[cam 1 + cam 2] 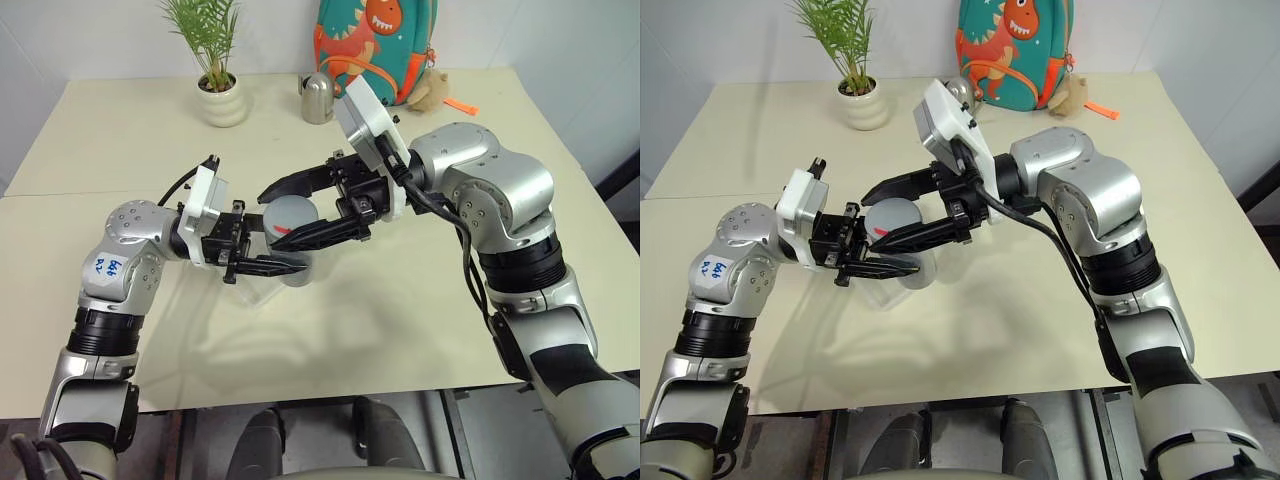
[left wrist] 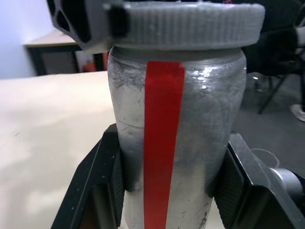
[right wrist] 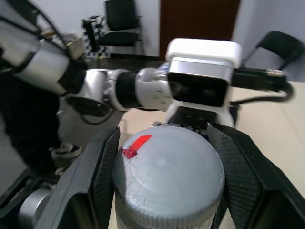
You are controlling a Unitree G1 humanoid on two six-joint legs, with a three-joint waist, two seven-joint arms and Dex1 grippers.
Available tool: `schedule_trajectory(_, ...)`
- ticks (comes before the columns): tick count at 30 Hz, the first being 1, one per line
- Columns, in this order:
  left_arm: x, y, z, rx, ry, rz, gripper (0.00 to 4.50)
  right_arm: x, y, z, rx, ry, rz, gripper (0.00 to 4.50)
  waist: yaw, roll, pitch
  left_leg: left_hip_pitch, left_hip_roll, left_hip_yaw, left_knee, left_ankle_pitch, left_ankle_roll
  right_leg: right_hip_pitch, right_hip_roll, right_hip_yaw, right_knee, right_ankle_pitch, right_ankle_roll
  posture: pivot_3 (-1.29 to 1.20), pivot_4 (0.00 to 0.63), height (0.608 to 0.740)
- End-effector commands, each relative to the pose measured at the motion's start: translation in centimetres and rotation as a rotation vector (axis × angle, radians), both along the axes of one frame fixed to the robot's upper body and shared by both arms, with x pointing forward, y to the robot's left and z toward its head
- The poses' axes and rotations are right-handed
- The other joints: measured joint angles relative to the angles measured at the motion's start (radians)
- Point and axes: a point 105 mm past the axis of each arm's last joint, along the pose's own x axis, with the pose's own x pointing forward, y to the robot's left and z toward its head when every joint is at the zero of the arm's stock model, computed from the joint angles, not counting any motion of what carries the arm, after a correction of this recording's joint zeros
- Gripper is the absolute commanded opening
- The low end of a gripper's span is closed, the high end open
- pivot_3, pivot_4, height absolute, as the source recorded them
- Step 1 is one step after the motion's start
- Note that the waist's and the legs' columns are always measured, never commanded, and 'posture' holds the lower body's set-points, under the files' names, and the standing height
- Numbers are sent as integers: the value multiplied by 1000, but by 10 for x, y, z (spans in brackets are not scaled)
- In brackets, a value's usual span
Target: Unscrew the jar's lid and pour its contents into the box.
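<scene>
My left jaws (image 1: pixel 262 255) are clamped on the jar (image 2: pixel 176 143), held upright above the surface (image 1: pixel 420 300). My right jaws (image 3: pixel 164 181) are closed around the lid (image 3: pixel 167 176), which sits fully on. Unscrewing appears only begun. The box (image 1: pixel 262 293) lies just beneath; pouring remains.

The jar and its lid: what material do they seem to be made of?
The jar looks like metal, probably aluminium or steel: a dull silver skin with soft highlights and fine scuffs. The red stripe down its side looks like flat matte tape. The lid looks like grey-white plastic: matte, lightly scratched on top, with a finely ribbed rim.
</scene>
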Motion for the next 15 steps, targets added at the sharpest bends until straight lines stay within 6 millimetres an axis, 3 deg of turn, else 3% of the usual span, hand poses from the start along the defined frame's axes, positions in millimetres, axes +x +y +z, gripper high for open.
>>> schedule_trajectory(1,4,-2,3,16,-40,7,2005,-17,8,9,11,-45,131,2558,3,0,0,0,0,0,0,0,0,0,0,0,0,0,0,0,150,740)
schedule_trajectory(6,6,-2,6,-18,-51,30,2005,-11,5,13,45,-26,80,2558,6,0,0,-1,0,1,2,0,0,0,0,1,0,0,0,0,150,740)
schedule_trajectory(7,7,-2,6,-22,-50,35,2005,-10,4,13,47,-17,67,3273,6,0,0,-1,0,1,2,0,0,0,0,1,0,0,0,0,150,740)
schedule_trajectory(11,15,11,7,-36,-46,109,2005,6,-6,25,128,-59,-61,4442,6,0,0,-1,0,1,4,0,1,0,0,1,1,0,0,0,150,740)
schedule_trajectory(15,26,29,4,-55,-33,210,2005,10,-16,27,140,-71,-121,4477,6,0,0,-1,0,1,5,-1,1,0,0,2,2,0,0,0,150,740)
